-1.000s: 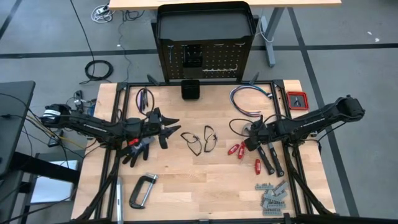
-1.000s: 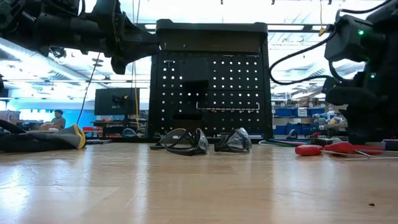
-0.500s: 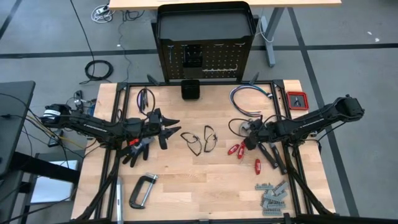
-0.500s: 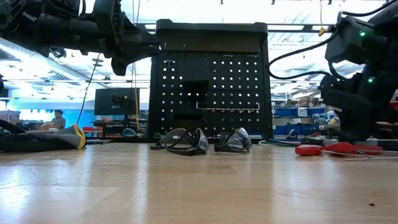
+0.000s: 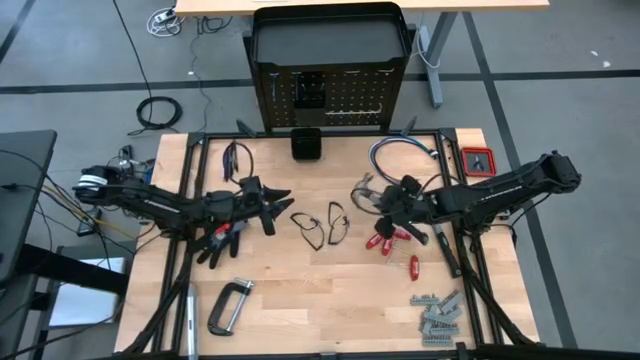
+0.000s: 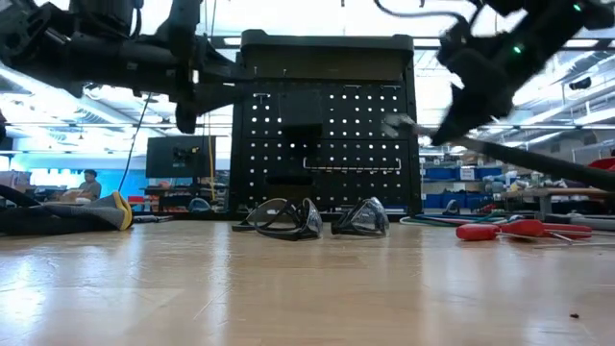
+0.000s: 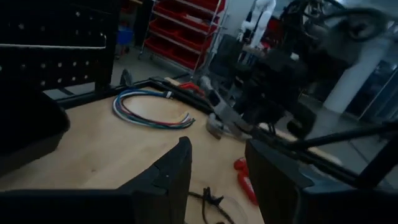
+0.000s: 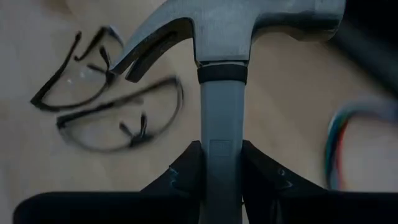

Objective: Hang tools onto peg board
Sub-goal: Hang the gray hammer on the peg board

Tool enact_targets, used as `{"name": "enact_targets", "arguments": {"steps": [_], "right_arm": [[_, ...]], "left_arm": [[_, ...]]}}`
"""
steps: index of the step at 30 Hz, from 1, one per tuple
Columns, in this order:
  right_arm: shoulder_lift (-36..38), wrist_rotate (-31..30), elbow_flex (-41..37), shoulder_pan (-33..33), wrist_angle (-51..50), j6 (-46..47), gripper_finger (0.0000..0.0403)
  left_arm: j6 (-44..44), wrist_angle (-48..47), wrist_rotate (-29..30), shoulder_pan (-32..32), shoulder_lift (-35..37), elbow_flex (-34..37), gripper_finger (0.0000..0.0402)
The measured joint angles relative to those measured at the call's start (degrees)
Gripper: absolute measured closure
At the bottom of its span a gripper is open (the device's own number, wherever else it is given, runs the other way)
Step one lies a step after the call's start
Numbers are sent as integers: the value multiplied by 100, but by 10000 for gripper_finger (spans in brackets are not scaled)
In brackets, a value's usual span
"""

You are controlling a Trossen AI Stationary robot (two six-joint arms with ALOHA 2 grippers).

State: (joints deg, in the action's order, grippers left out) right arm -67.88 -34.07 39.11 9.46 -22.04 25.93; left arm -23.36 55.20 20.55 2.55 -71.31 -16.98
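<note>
The wooden table (image 5: 300, 290) carries everything, with the peg board (image 5: 328, 97) standing upright at its far edge, its perforated black face turned toward the arms.

The right gripper (image 8: 219, 171) is over the right half of the table, its fingers clamped on the neck of the hammer (image 8: 230, 37). The hammer is lifted clear of the wood, its steel head (image 5: 364, 192) toward the table's middle and its dark handle trailing right and down in the low view.

The left gripper (image 5: 270, 203) hovers left of centre above the black glove (image 5: 222, 238), its fingers parted with nothing between them.

Two pairs of glasses (image 5: 322, 226) lie mid-table between the grippers. A grey C-clamp (image 5: 229, 306) sits near-left. Red-handled drivers (image 5: 384, 242) lie just below the hammer. Grey metal pieces (image 5: 435, 316) cluster near-right.
</note>
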Motion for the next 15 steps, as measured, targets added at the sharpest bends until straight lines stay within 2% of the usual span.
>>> {"name": "enact_targets", "arguments": {"steps": [6,10,15], "right_arm": [[-912,-779,660,102,848,-2166,312],[-1633,-848,1257,99,913,-3411,312],[-2280,-1103,1774,132,774,-4211,312]], "left_arm": [[-257,373,-542,-106,-899,-442,243],[-307,367,-634,-108,-1501,-974,243],[-420,292,-632,-187,-1718,-1201,243]]}}
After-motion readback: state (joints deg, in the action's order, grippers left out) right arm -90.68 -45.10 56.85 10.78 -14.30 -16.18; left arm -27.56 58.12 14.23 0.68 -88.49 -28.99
